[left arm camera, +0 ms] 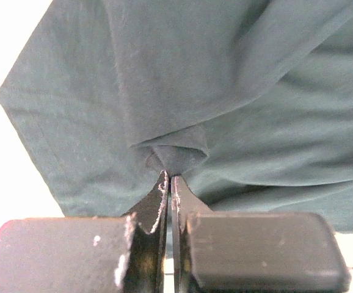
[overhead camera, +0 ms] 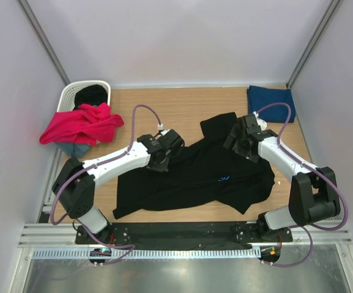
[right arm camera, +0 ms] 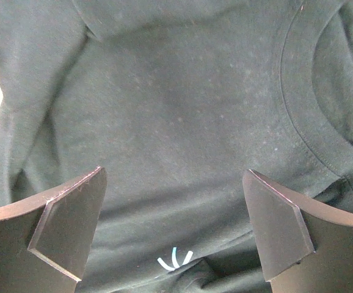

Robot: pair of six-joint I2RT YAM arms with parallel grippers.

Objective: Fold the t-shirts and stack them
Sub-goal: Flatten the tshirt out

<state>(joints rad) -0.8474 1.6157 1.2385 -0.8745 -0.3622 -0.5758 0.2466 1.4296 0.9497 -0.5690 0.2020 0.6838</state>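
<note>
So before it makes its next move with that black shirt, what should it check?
1. Left gripper has hold of the black t-shirt: ok, shut on a pinched fold.
2. Right gripper has hold too: not ok, jaws wide open over the chest.
3. Black shirt lies flat: not ok, it is rumpled.
4. The pinch takes one layer only: cannot tell.
5. Navy blue t-shirt folded and out of the way: ok, at the far right corner.
6. Magenta-red t-shirt apart from the black one: ok, draped over the white basket.
</note>
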